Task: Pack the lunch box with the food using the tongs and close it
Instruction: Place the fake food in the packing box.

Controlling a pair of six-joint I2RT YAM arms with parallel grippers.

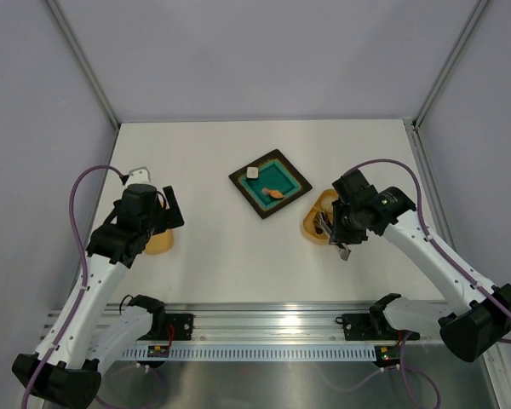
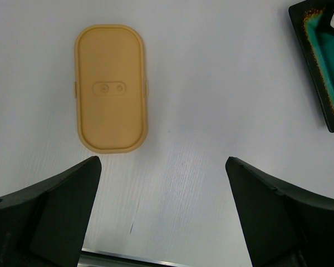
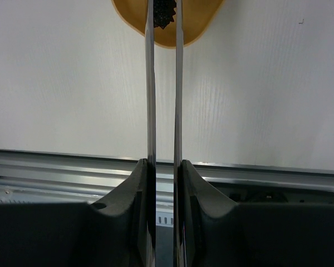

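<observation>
Up close, clamped between the fingers of the right tool [image 3: 164, 167]: tongs [image 3: 150, 100], long axis running straight away from the tool toward the lunch box [image 3: 197, 25]. Tips pinching a dark piece [image 3: 164, 14] inside the box's outline. On the tabletop [image 1: 213, 256], box just right of the teal plate [image 1: 291, 170]; white cube [image 1: 252, 171] and orange slice [image 1: 275, 193] on the plate. Left tool [image 2: 162, 167] spread wide, holding nothing; lid [image 2: 111, 88] flat beyond it, lengthwise away from the tool.
</observation>
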